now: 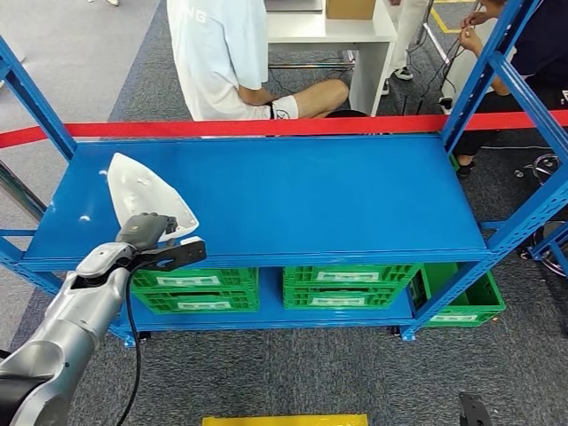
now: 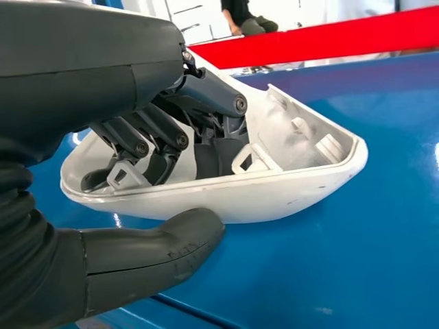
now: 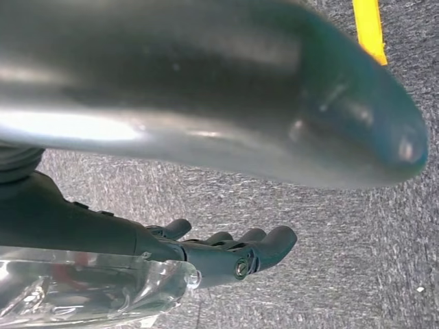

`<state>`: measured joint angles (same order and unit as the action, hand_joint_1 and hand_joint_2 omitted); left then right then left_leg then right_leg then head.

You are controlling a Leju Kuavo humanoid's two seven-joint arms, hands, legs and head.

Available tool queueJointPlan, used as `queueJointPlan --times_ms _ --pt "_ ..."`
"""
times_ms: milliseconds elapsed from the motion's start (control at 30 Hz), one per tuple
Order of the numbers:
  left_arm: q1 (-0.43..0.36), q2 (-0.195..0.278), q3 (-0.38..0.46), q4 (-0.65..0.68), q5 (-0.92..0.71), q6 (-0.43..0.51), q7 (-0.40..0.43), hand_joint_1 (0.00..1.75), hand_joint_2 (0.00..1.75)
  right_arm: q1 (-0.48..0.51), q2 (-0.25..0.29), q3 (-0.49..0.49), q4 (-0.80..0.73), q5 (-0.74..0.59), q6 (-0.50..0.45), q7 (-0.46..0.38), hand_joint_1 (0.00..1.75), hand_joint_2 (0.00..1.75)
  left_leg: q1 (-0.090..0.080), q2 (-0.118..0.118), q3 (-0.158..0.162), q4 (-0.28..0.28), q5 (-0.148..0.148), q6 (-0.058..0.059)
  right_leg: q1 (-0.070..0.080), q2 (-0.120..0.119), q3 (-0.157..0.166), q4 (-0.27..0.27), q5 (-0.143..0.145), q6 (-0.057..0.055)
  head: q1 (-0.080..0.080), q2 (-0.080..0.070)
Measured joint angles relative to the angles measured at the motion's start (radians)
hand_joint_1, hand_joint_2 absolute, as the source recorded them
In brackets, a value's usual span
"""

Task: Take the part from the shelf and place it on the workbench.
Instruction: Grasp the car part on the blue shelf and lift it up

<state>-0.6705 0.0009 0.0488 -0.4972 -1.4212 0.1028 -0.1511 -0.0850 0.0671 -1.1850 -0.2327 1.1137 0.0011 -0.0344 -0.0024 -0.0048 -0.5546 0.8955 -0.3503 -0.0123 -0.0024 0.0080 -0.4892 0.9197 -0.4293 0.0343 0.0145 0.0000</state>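
Green crates (image 1: 194, 289) sit in a row on the lower level of a blue shelf (image 1: 302, 200); their contents cannot be made out. On the top level, at the near left, lies a white plastic part (image 1: 144, 195), a hollow, pointed shell with small moulded clips inside. The left hand (image 1: 151, 241) grasps it: dark fingers (image 2: 155, 133) reach inside the shell, the thumb presses its outer wall. The right hand (image 3: 228, 253) hangs over grey carpet (image 3: 321, 233), fingers released and holding nothing.
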Motion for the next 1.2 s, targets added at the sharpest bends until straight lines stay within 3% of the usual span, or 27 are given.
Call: queueJointPlan --times_ms 733,1200 --pt "0.008 0.009 0.000 -0.007 0.036 0.019 -0.005 1.75 1.75 0.000 0.000 -0.015 0.000 -0.003 0.000 0.001 0.00 0.00 0.000 0.000 0.000 0.000 0.000 0.000 0.000 0.000 0.000 0.000 0.000 0.000 0.000 0.000" --pt "0.037 -0.008 0.000 -0.154 0.019 0.033 0.037 1.75 1.75 -0.001 0.000 -0.018 0.000 -0.003 -0.001 0.004 0.00 0.00 0.000 0.000 0.000 0.000 0.000 0.000 0.000 0.000 -0.001 0.000 0.000 0.000 0.000 0.000"
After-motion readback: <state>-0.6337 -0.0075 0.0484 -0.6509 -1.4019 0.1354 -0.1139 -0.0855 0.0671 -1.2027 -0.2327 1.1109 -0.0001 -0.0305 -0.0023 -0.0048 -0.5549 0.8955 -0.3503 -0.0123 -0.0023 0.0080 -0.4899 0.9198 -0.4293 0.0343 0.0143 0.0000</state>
